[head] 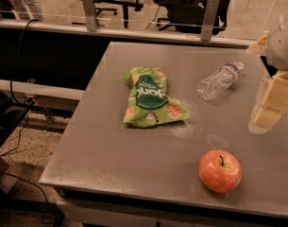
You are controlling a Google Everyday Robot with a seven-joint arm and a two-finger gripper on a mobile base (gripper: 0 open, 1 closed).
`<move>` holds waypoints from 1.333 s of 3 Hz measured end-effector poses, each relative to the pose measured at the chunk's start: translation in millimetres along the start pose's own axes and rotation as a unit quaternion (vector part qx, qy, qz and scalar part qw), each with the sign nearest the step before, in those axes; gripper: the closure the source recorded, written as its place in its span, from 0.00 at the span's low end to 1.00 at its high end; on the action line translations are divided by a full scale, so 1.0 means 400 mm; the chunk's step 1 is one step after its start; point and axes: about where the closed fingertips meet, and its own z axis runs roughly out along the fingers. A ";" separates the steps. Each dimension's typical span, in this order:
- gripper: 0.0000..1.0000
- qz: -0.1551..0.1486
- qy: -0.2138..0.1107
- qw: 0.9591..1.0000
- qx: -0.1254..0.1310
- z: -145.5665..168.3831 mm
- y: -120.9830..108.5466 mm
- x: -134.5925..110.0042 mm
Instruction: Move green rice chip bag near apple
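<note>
The green rice chip bag lies flat near the middle of the grey table, its dark green label facing up. The apple, red-orange with a short dark stem, sits near the table's front right, apart from the bag. My gripper hangs at the right edge of the view, above the table's right side, to the right of the bag and the apple. It holds nothing that I can see.
A clear plastic water bottle lies on its side at the back right of the table. Behind the table runs a low glass partition with office chairs beyond. Cables hang on the floor at the left.
</note>
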 end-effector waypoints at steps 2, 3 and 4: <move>0.00 0.034 0.008 0.999 -0.007 0.020 -0.033 -0.015; 0.00 0.086 0.027 0.995 -0.029 0.076 -0.092 -0.064; 0.00 0.149 0.035 0.987 -0.043 0.142 -0.149 -0.112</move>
